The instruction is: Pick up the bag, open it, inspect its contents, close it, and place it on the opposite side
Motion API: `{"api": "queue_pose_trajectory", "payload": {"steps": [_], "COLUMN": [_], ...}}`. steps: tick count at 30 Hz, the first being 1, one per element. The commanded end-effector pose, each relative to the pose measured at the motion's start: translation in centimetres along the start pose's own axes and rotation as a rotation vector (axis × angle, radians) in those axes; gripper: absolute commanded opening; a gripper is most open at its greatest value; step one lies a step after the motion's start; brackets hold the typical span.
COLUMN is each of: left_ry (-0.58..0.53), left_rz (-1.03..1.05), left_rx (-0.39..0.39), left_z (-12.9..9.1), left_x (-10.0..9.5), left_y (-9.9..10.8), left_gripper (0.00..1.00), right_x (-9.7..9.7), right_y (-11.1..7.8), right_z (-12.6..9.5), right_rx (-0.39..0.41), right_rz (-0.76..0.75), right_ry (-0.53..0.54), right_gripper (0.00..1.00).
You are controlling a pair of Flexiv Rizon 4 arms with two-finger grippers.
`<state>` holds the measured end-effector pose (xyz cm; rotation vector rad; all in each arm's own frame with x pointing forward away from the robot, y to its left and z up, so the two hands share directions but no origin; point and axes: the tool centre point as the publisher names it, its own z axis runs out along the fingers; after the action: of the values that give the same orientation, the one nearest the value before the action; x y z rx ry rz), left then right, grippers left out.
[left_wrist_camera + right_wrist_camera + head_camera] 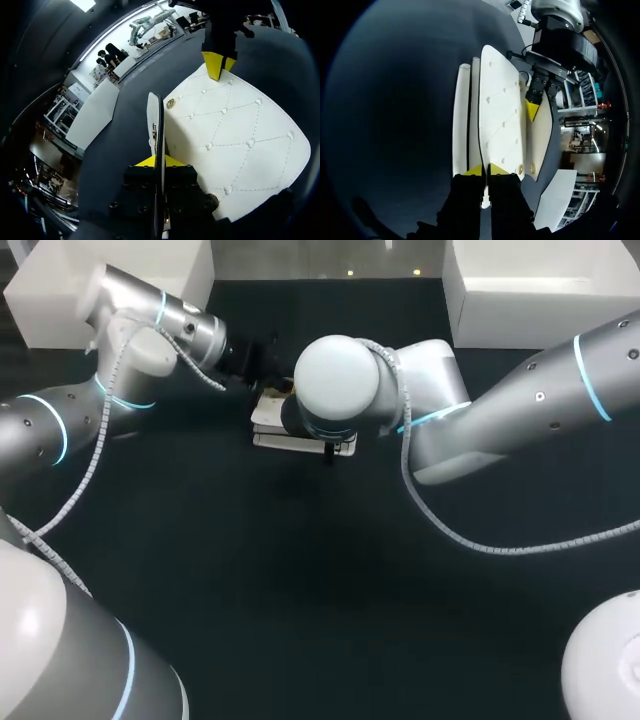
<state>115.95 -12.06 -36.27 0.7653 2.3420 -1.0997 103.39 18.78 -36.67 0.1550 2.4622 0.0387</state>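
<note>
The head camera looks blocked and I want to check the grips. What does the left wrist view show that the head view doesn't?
Only the left wrist view: the left gripper closed on a thin edge of the bag, the quilted flap with its metal snap, and the right gripper at the flap's far edge. Only the head view: the left arm and the right arm, whose wrist covers most of the bag. Both: the white bag on the dark table.

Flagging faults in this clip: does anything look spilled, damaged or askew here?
Nothing stands out. The white quilted bag looks intact, the left tool and right tool each pinch an edge of it, and no spill shows.
</note>
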Motion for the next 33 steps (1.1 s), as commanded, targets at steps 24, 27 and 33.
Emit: {"api": "queue_pose_trajectory", "payload": {"steps": [24, 27, 33], "left_ry": [-0.125, -0.127, -0.116], "left_rz": [-0.049, -0.033, 0.028], "left_rx": [0.007, 0.011, 0.012], "left_z": [-3.2, -3.4, -3.3], "left_x": [-0.5, -0.3, 1.4], "left_y": [-2.6, -2.9, -3.5], "left_gripper": [0.17, 0.02, 0.00], "right_x": [0.1, 0.1, 0.1], "right_y": [0.0, 0.0, 0.0], "right_z": [0.1, 0.1, 0.1], "right_rx": [0.000, 0.000, 0.000], "right_rz": [0.000, 0.000, 0.000], "right_ry": [-0.002, -0.002, -0.002], "right_gripper": [0.00, 0.00, 0.00]}}
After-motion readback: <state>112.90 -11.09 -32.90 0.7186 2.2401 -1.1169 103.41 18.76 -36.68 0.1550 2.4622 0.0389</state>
